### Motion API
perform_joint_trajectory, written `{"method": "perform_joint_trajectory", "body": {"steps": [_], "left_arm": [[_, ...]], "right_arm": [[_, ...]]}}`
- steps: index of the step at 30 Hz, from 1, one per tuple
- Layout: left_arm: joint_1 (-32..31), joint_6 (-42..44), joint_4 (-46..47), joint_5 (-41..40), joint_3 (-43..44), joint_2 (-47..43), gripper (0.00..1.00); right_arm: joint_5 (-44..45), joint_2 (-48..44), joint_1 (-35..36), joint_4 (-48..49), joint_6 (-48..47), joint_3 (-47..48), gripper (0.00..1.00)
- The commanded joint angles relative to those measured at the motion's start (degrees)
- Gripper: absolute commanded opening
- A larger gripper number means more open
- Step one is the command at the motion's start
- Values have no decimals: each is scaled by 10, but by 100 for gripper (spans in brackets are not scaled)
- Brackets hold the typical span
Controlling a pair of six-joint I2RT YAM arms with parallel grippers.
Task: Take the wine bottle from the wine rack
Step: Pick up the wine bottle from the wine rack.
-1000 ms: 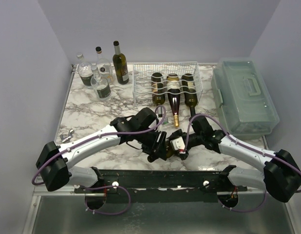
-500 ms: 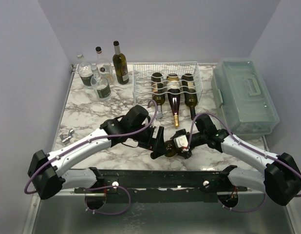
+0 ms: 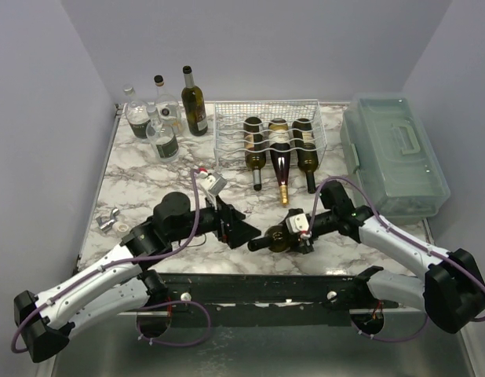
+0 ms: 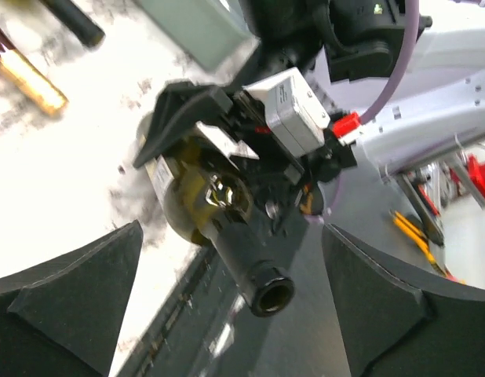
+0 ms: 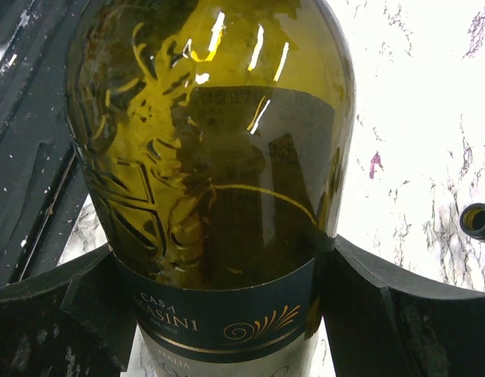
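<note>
A green wine bottle (image 3: pixel 275 240) with a dark label is held tilted above the table near its front edge, neck pointing left. My right gripper (image 3: pixel 294 234) is shut on its body. In the right wrist view the bottle (image 5: pixel 219 157) fills the frame between the black fingers (image 5: pixel 399 314). My left gripper (image 3: pixel 246 229) stands open just left of the neck, touching nothing. The left wrist view shows the bottle's open mouth (image 4: pixel 272 294) between the wide-apart fingers (image 4: pixel 70 306). The white wire wine rack (image 3: pixel 227 129) stands at the back with three bottles (image 3: pixel 280 153) lying in it.
Upright bottles stand at the back left: a dark one (image 3: pixel 195 102) and clear glass ones (image 3: pixel 140 116). A translucent green-grey plastic box (image 3: pixel 392 153) with a handle sits on the right. A small metal piece (image 3: pixel 111 220) lies at the left edge. A black rail (image 3: pixel 258 287) runs along the front.
My left gripper opened, let go of the bottle's neck and drew back to the left. The right gripper kept its hold on the bottle.
</note>
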Motion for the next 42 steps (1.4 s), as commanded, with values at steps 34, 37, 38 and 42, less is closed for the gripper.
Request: {"method": "perform_joint_trajectory", "body": {"steps": [34,37,38,42], "left_arm": [[-33,359,576,-2,-285,-56,99],[-51,369,599,-10,-272,-20,99],[-55,370,606,-12,-267,-9,99],[-71,374,631,-13,-248,44,98]], "right_arm": [[-151,6,-55,46,130,36,10],[-151,6,-55,44,129,36,10],[-151,6,-55,44,128,36,10],[-153,5,-56,40,125,38,10]]}}
